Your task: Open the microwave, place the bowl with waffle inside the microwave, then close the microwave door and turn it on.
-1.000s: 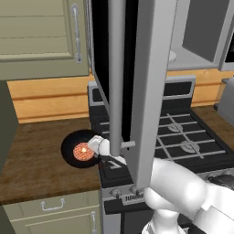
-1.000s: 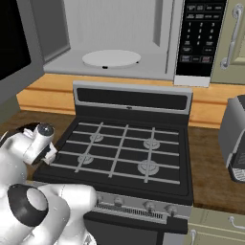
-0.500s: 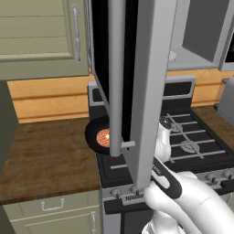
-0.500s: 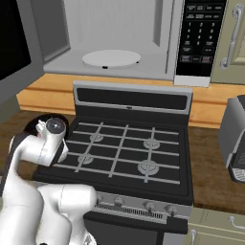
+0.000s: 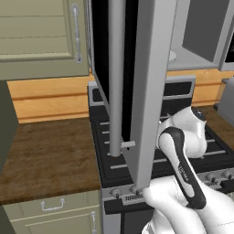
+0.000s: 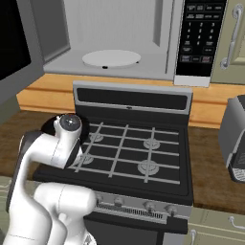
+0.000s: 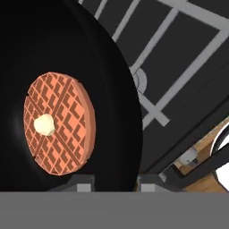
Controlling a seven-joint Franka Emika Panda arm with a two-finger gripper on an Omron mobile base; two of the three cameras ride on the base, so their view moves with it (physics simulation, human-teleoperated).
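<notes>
The microwave (image 6: 115, 33) stands open above the stove, its grey inside and white turntable (image 6: 111, 58) bare. The microwave door (image 5: 151, 91), with its long silver handle (image 5: 116, 77), is swung out toward me. In the hand view the black bowl (image 7: 107, 80) fills the left, with the orange-red waffle (image 7: 60, 123) and its pale yellow spot lying inside. My gripper (image 7: 117, 182) is shut on the bowl's near rim, one fingertip on each side, and holds it above the stove's left grates. A dark edge of the bowl (image 6: 49, 125) peeks out behind my wrist.
The black stove (image 6: 129, 153) with grey grates lies under the bowl. The microwave's control panel (image 6: 198, 33) is on its right. A grey coffee machine stands on the right counter. Olive cabinets (image 5: 41, 36) hang at upper left, over the wooden counter (image 5: 45, 151).
My arm has carried the bowl up off the left counter and rightward over the stove. In the left base view it has passed behind the open door.
</notes>
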